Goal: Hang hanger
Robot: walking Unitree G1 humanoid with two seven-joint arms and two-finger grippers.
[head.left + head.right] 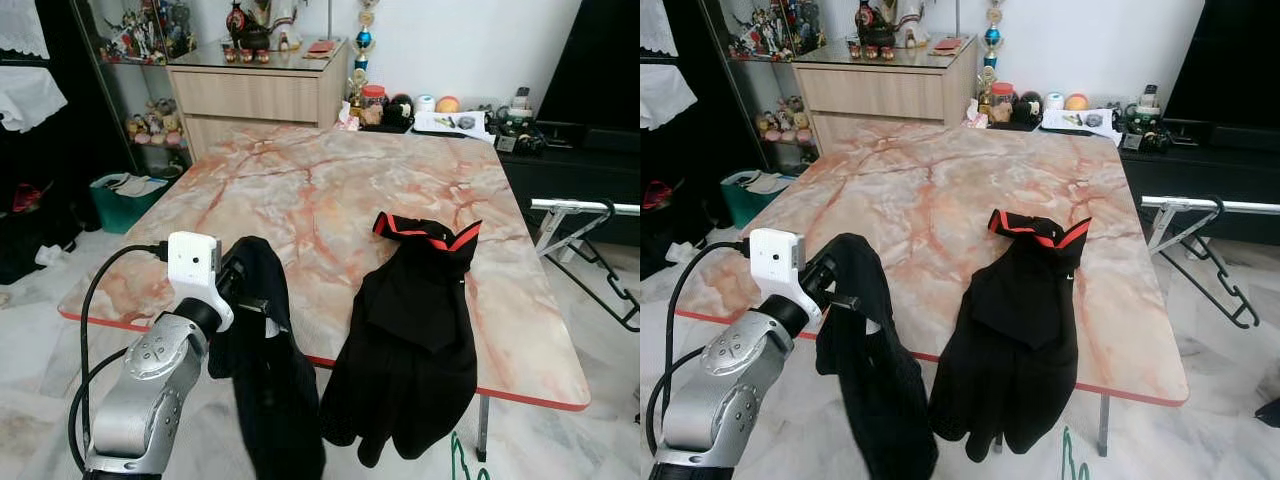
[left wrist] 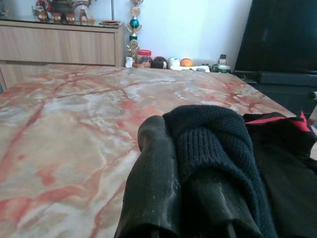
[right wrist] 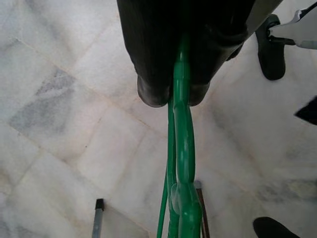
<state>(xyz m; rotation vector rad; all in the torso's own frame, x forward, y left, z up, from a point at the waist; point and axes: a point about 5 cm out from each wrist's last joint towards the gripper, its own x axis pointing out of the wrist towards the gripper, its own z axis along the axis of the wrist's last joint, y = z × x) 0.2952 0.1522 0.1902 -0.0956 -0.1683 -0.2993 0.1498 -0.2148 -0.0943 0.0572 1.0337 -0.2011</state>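
Observation:
My left gripper [image 1: 238, 283] is raised at the marble table's [image 1: 300, 180] near-left edge, shut on a dark knitted garment [image 1: 268, 385] that hangs from it toward the floor. In the left wrist view the knit [image 2: 218, 148] lies bunched over the black fingers [image 2: 151, 188]. A black jacket with red trim [image 1: 415, 330] is spread on the table and droops over its front edge. My right gripper [image 3: 181, 74] is held low over the tiled floor, shut on a green plastic hanger [image 3: 183, 163]. The tip of the green hanger [image 1: 460, 455] pokes up below the jacket.
A metal drying rack [image 1: 580, 208] with a black hanger [image 1: 600, 270] stands to the right of the table. A wooden cabinet [image 1: 260, 95] and a green bin [image 1: 120, 205] are at the back left. A dark TV stand [image 1: 570, 170] lines the back right.

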